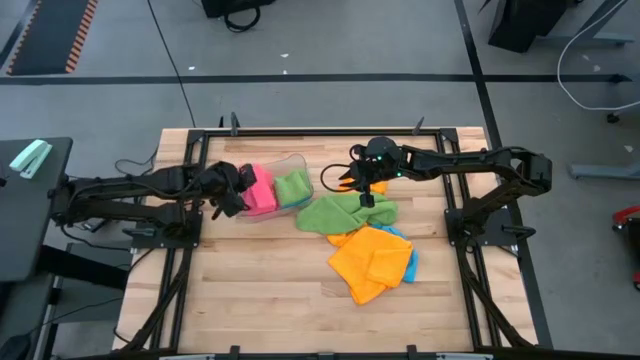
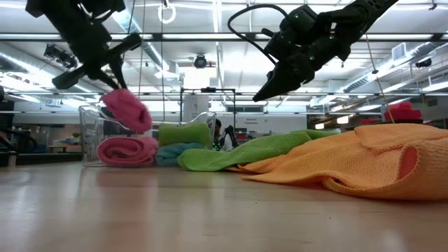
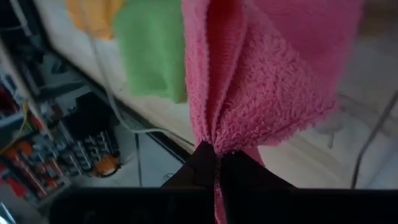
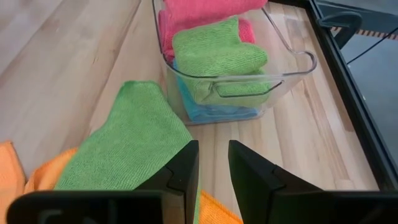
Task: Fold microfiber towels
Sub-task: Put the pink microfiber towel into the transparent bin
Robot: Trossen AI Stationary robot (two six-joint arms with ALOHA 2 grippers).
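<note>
On the wooden table (image 1: 250, 290), the left gripper (image 1: 238, 190) is clamped on a folded pink towel (image 2: 128, 110) above the clear tub (image 4: 292, 62), likely to stow it. The right gripper (image 4: 211, 171), jaws slightly apart, hovers empty above the loose green towel (image 1: 335, 212) beside orange ones (image 1: 372, 262).

Nubby cloth towels (image 1: 372, 260), clear glossy plastic tub (image 4: 292, 59), smooth wood table (image 1: 260, 290)

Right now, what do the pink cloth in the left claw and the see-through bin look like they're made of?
Pink cloth: soft, matte, looped pile that drapes and puckers where the left claw pinches it; likely microfiber terry. Bin: clear, glossy, rigid walls with a moulded handle; looks like hard plastic.
</note>
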